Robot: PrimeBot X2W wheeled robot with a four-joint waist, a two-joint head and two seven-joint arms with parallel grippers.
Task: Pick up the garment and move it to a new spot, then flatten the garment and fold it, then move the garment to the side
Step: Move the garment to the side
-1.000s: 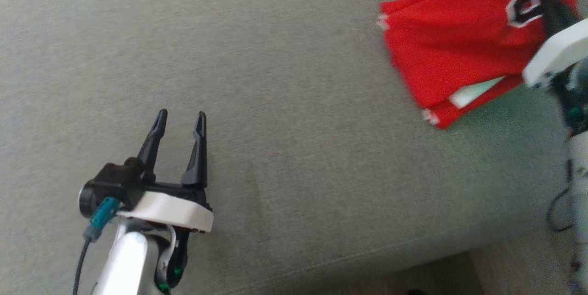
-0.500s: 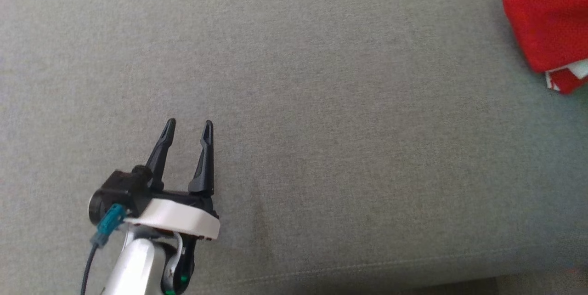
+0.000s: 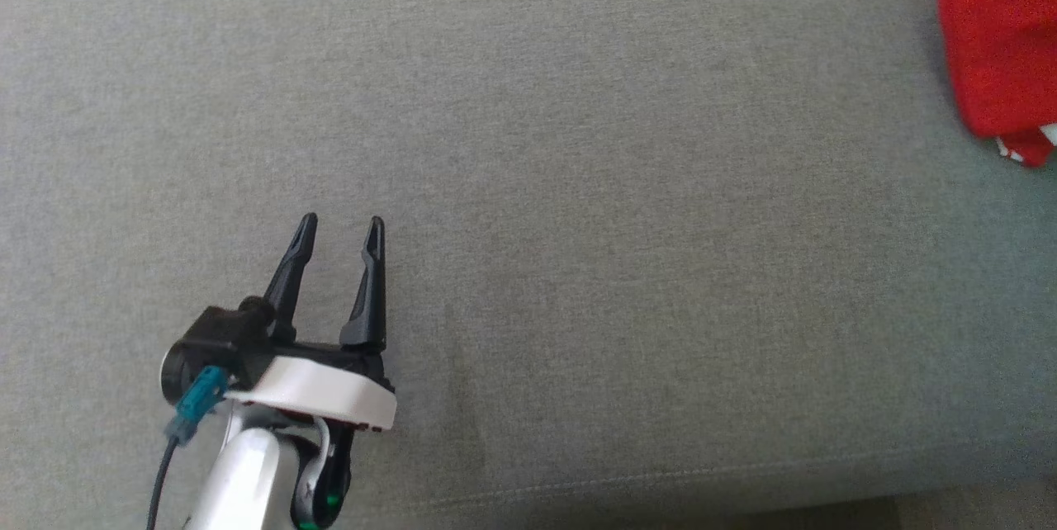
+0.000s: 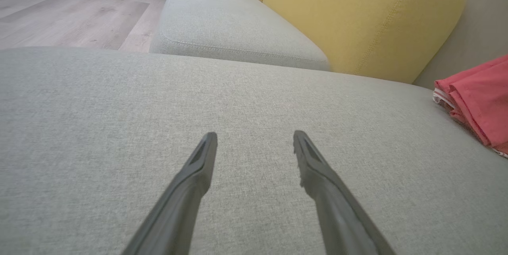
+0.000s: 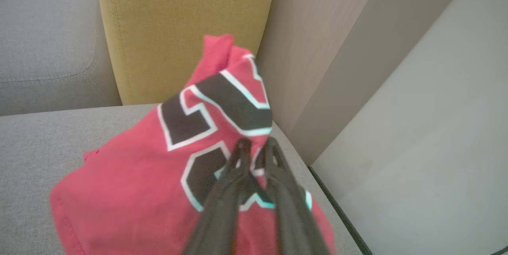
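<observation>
Grey sofa seat (image 3: 578, 183) takes up most of the head view, a broad flat cushion of woven cloth with a stitched seam along its near edge. Behind it stands a yellow back cushion (image 4: 357, 20), with a pale wall panel (image 5: 317, 48) at the sofa's right end and a wooden floor (image 4: 59, 12) beyond the far seat.

The garment (image 3: 1003, 43), red with black-and-white numerals, lies bunched at the far right end of the seat, close to the yellow cushion and the wall. It looks folded. Its length seems to run back towards the cushion, where one corner peaks up.

The right gripper (image 5: 257, 143) is the nearer claw by far. Its fingertips are on the numerals, a narrow slit between them. Whether cloth is pinched there I cannot tell.

The left gripper (image 3: 341, 220) hangs spread wide and empty over bare seat. The garment lies well apart from it, off to its right, so any further placing falls to the right arm.
</observation>
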